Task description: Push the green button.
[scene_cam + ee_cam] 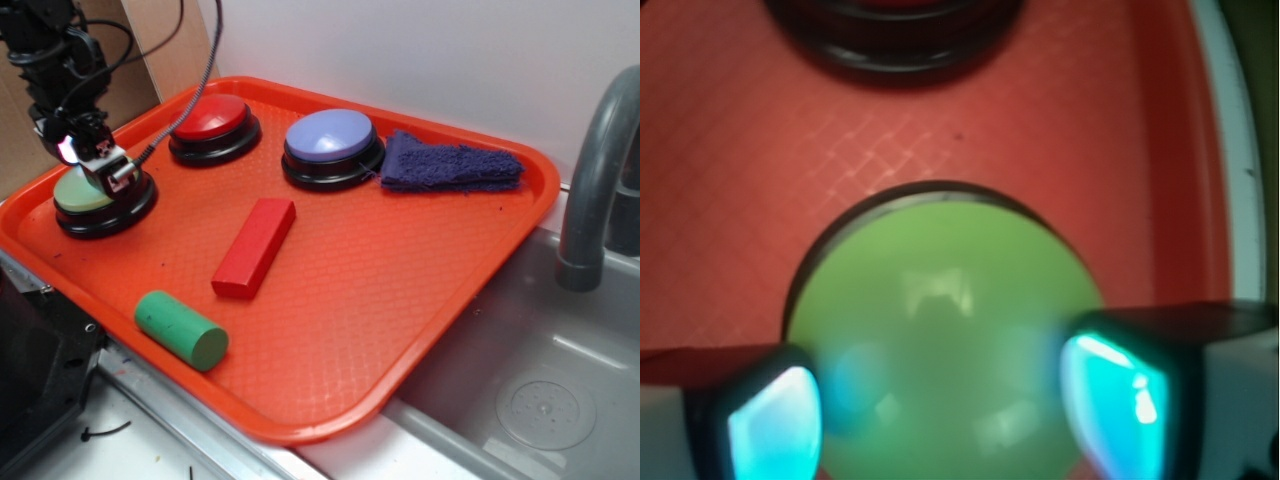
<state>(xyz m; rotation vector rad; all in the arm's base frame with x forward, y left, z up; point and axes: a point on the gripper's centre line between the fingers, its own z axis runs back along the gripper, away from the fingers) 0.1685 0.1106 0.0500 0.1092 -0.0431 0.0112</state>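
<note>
The black gripper hangs right over the pale green domed push button on its black round base, fingers spread wide and holding nothing. This looks like the pressing step; contact cannot be told. Next calls for a straight downward push onto the dome.
</note>
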